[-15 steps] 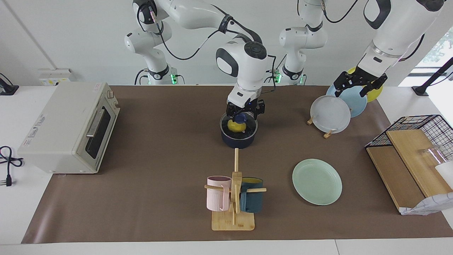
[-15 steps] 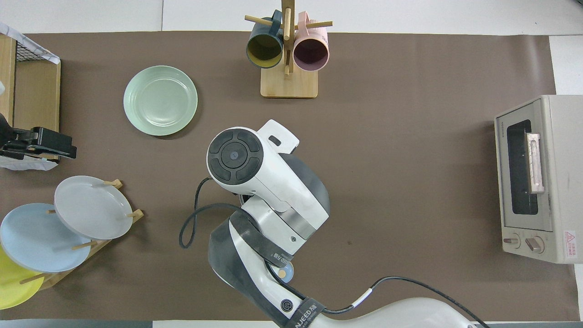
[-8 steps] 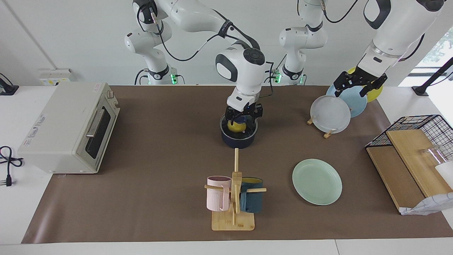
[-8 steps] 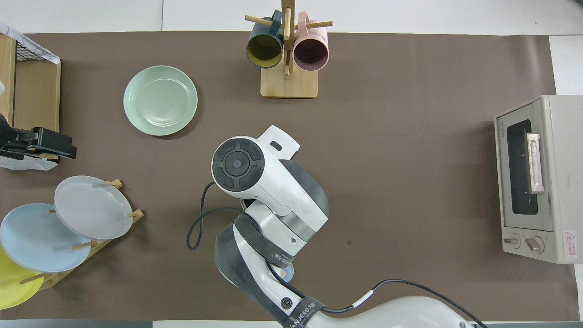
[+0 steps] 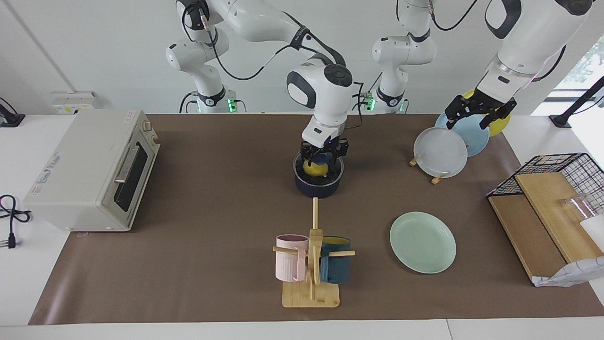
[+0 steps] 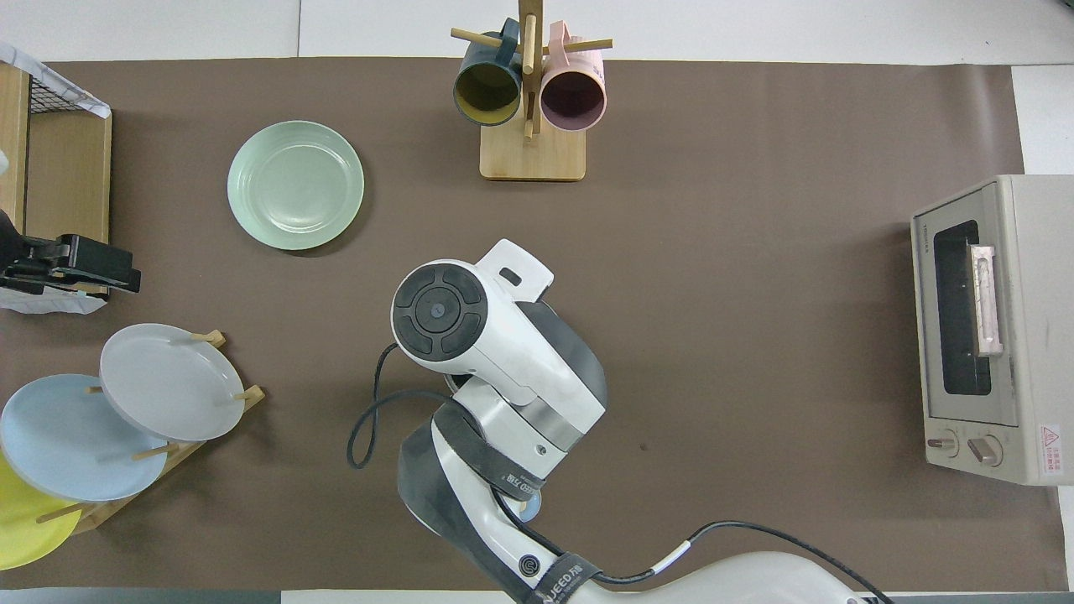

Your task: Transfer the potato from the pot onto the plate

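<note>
The dark blue pot (image 5: 318,184) stands mid-table, with the yellow potato (image 5: 313,167) inside it. My right gripper (image 5: 323,160) reaches down over the pot, its fingers open on either side of the lid's blue knob. In the overhead view the right arm hides the pot and potato. The mint-green plate (image 5: 423,242) lies flat, farther from the robots than the pot and toward the left arm's end; it also shows in the overhead view (image 6: 295,184). My left gripper (image 5: 479,114) waits open in the air over the plate rack; it also shows in the overhead view (image 6: 84,264).
A rack (image 5: 441,153) holds grey, blue and yellow plates upright. A wooden mug tree (image 5: 312,257) with a pink and a teal mug stands farther out than the pot. A toaster oven (image 5: 92,170) sits at the right arm's end, a wire basket (image 5: 557,189) with boards at the left arm's end.
My right arm has lowered a little, bringing its gripper down around the lid's blue knob. The left arm has not moved.
</note>
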